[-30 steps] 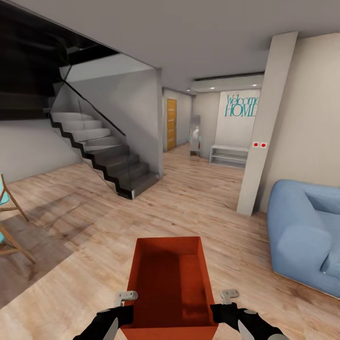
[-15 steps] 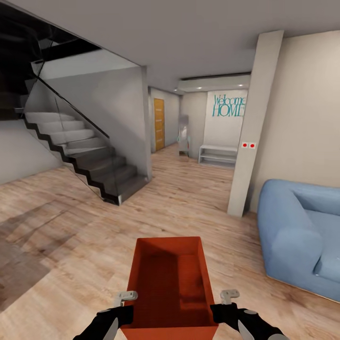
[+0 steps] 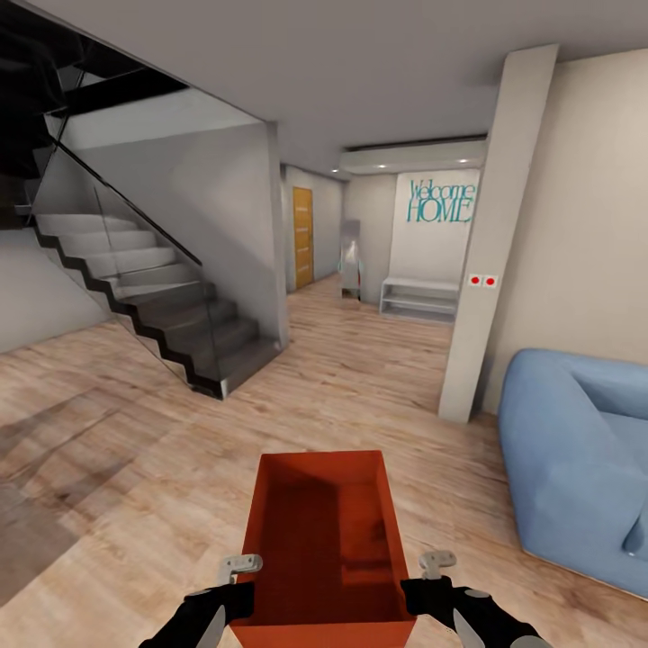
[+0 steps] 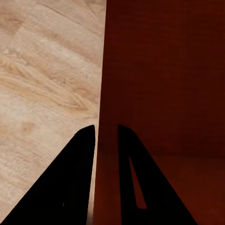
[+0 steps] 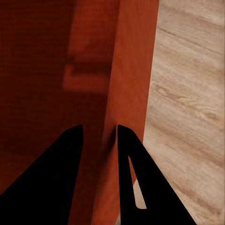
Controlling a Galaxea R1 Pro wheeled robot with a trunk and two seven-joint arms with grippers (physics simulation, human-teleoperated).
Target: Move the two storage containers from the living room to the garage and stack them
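While gripper-held — storage container

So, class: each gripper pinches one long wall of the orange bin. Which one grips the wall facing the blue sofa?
The right gripper: its wall of the storage container faces the sofa; the left gripper holds the staircase-side wall.

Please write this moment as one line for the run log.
phase: carrying | held: storage container | left gripper: shut on left wall | right gripper: shut on right wall | place: living room, wood floor
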